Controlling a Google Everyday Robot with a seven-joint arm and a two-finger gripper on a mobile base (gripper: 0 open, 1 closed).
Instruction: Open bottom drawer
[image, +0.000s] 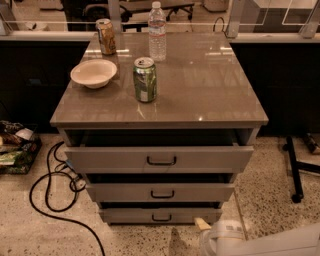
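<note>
Gripper (205, 226) low, just right of the bottom drawer (125, 216); whether spread or pressed together, I cannot tell. Three flat grey metal fronts (110, 160), three black loop handles (162, 194).

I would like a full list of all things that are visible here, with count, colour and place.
cabinet: 1, grey-brown, centre
top drawer: 1, grey, sticks out farthest
middle drawer: 1, grey, below it
bottom drawer: 1, grey, lowest, black handle
bowl: 1, cream, cabinet top, left
green can: 1, green, right of bowl
tan can: 1, tan, back left
bottle: 1, clear, back centre
cable: 1, black, floor, left
arm: 1, white, lower right corner
gripper: 1, greyish, bottom edge, below bottom drawer
</note>
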